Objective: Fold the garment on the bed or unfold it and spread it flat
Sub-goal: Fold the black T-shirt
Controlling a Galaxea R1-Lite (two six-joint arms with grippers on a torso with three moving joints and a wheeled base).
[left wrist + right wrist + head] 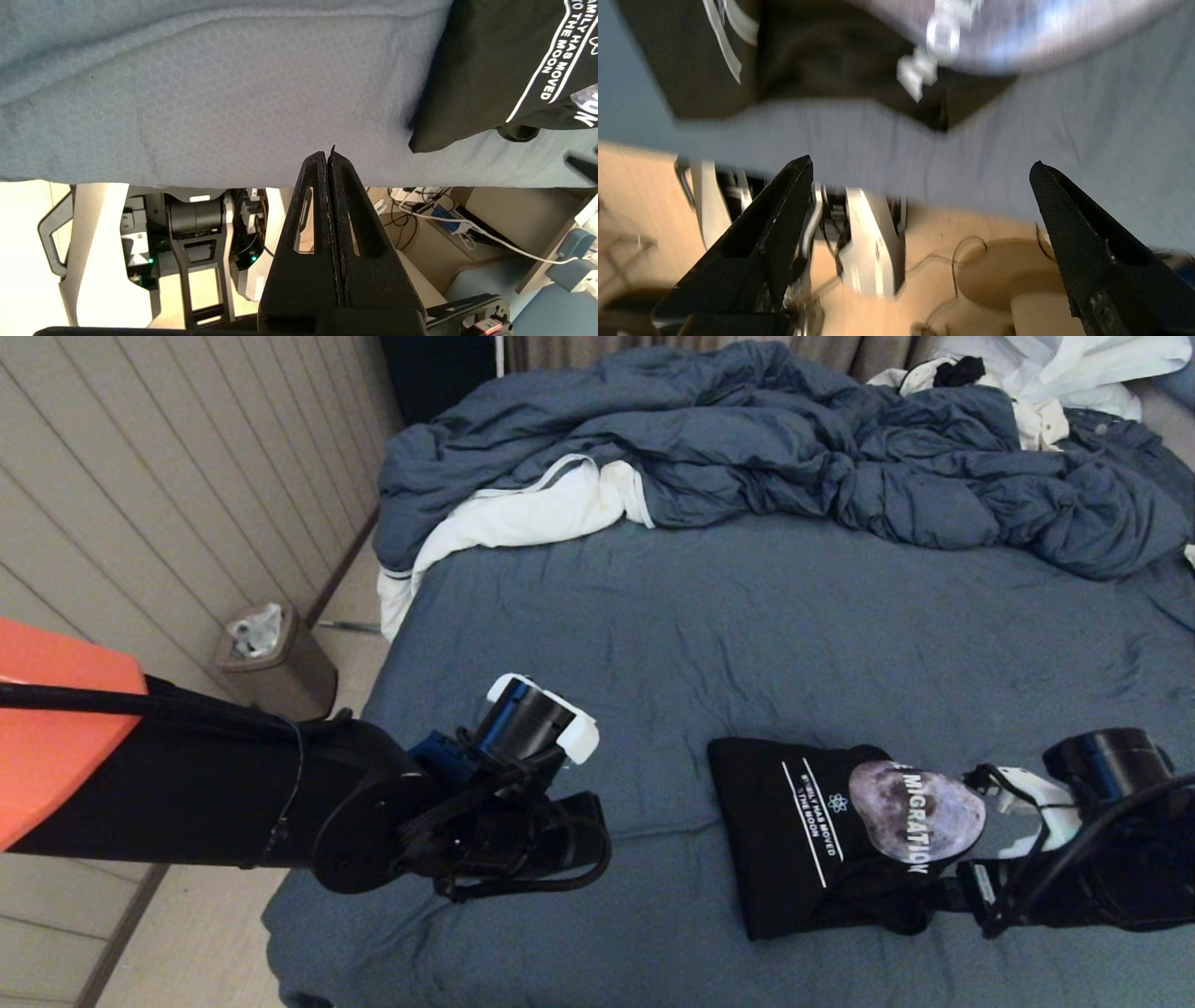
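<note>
Lying on the bed (pixel 766 616), near its front edge, the shirt (pixel 822 835) is folded into a small black block. The moon picture and the white words face up. It looks neat and mostly done, so I think the folding step is over or nearly over.

The right end effector (pixel 920 170) is just beside the shirt, on the side nearest the robot. Its fingers (pixel 784 196) stand wide apart and hold nothing. The shirt is not between them. I think it has let go of the cloth.

The left end effector (pixel 331 158) is well apart from the shirt, off to its left, above the bed's front edge. It is pressed shut and holds nothing.

If more is needed, the next move could be a last tidy. The shirt's right end, under the moon, looks a bit lumpy. An end effector would have to come down softly and press or pull that edge flat without dragging the whole block.

Farther from the shirt, the blue sheet is bare and a little wrinkled. A puffy duvet (pixel 794 448) is heaped at the far end, with a white cloth (pixel 523 513) poking out. Left of the bed are a bin (pixel 271 653) and a panelled wall (pixel 140 504).
</note>
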